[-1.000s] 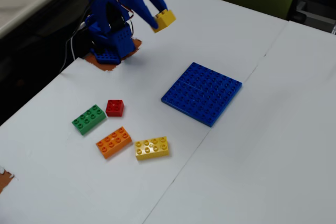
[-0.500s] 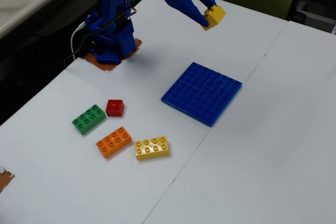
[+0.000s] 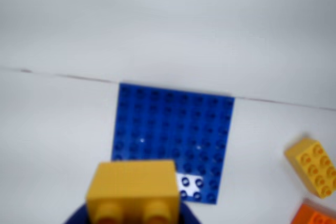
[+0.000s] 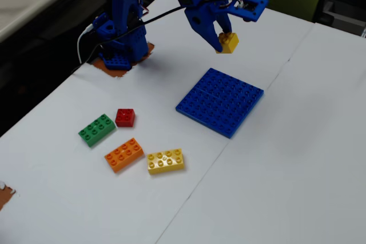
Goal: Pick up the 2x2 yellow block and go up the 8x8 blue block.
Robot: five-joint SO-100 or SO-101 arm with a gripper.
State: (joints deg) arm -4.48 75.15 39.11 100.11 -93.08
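White table (image 4: 297, 158). Gripper (image 4: 225, 37), blue, clamped on the 2x2 yellow block (image 4: 229, 42), held in the air above the table near the far edge of the 8x8 blue block (image 4: 220, 101), not touching it. Loose bricks close together to the left in the fixed view: green brick (image 4: 96, 130), red brick (image 4: 125, 117), orange brick (image 4: 124, 154), long yellow brick (image 4: 166, 161). In the wrist view the held block (image 3: 134, 190) hides the baseplate's near edge (image 3: 173, 129); fingers barely visible.
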